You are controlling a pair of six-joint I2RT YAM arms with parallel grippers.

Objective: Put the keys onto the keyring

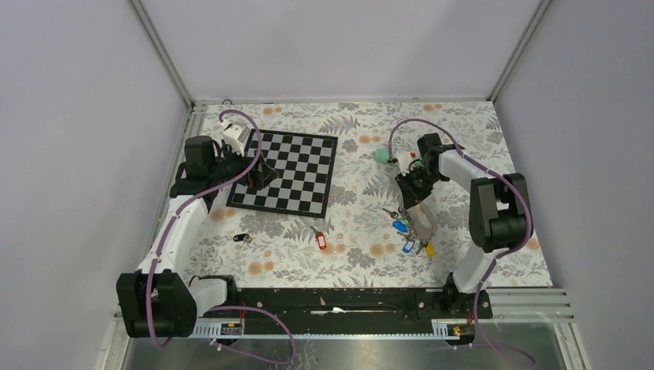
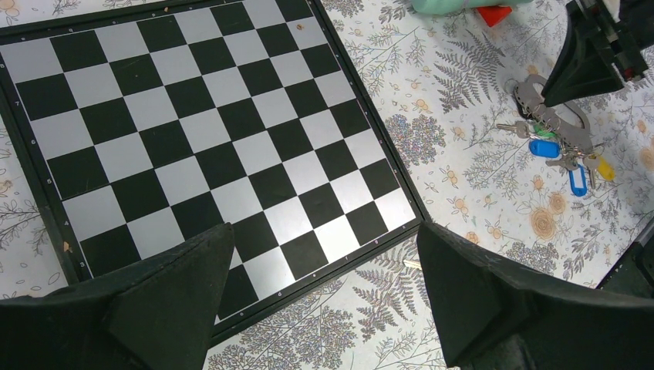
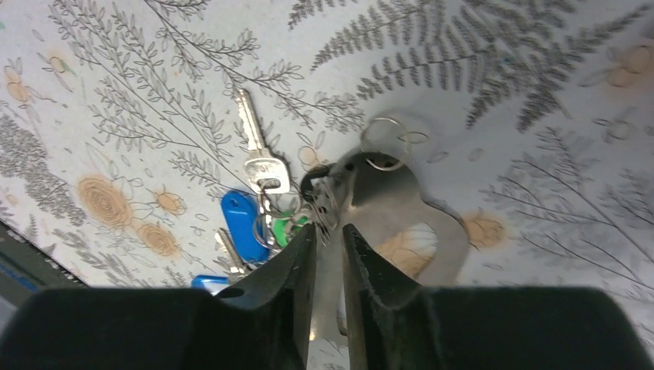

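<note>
My right gripper [image 1: 411, 202] [image 3: 328, 231] is slightly open just above the keyring [image 3: 401, 196], a grey metal loop lying on the floral cloth right of centre [image 1: 422, 221]. Several keys hang at its near end: a blue tag [image 3: 241, 222], a green tag [image 3: 288, 229] and a bare silver key [image 3: 257, 151]. A second blue tag [image 1: 409, 247] and a yellow tag [image 1: 429, 249] lie at the loop's other end. A red-tagged key [image 1: 321, 240] and a black-tagged key [image 1: 241, 238] lie loose near the front. My left gripper [image 1: 260, 174] [image 2: 324, 287] is open and empty over the chessboard's edge.
A chessboard [image 1: 287, 171] [image 2: 193, 131] lies at back left. A teal tube with a red cap [image 1: 382, 156] [image 2: 455, 6] lies just behind the right gripper. A small loose split ring [image 3: 385, 143] rests at the loop's tip.
</note>
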